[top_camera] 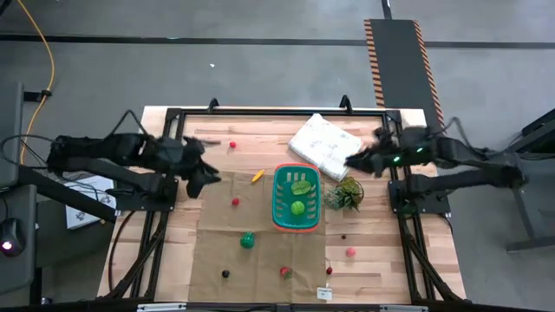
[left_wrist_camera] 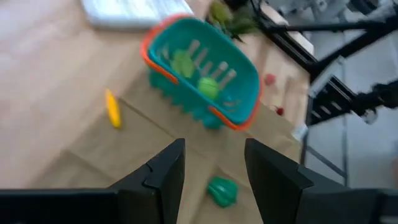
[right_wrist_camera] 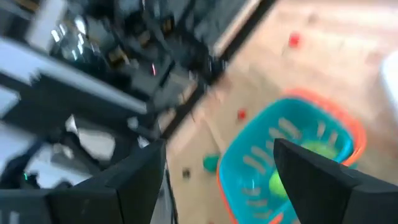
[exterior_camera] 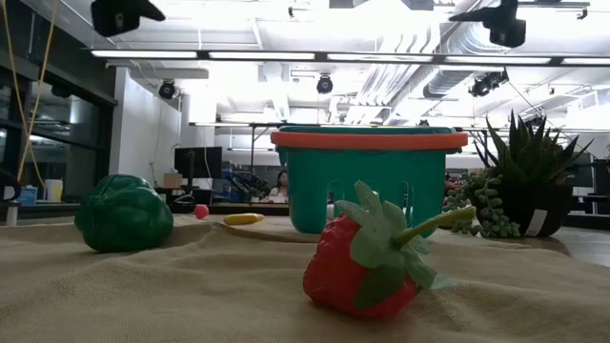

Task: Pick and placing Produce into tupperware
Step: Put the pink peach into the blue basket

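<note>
The teal tupperware basket (top_camera: 297,198) stands mid-table on brown cloth, with two green produce pieces (top_camera: 299,196) inside. Loose produce lies around it: a green bell pepper (top_camera: 247,240), a strawberry (exterior_camera: 367,257), red berries (top_camera: 235,201) (top_camera: 350,252) and a yellow-orange piece (top_camera: 257,176). My left gripper (top_camera: 206,178) hovers open to the basket's left, above the table, with nothing between its fingers (left_wrist_camera: 165,180). My right gripper (top_camera: 351,162) hovers open at the basket's far right, also holding nothing (right_wrist_camera: 221,162).
A white rumpled cloth bundle (top_camera: 323,143) lies behind the basket. A spiky green potted plant (top_camera: 347,195) stands just right of it. Another red berry (top_camera: 232,145) sits far left, and small dark pieces (top_camera: 225,274) lie near the front edge. Black frame rails border the table.
</note>
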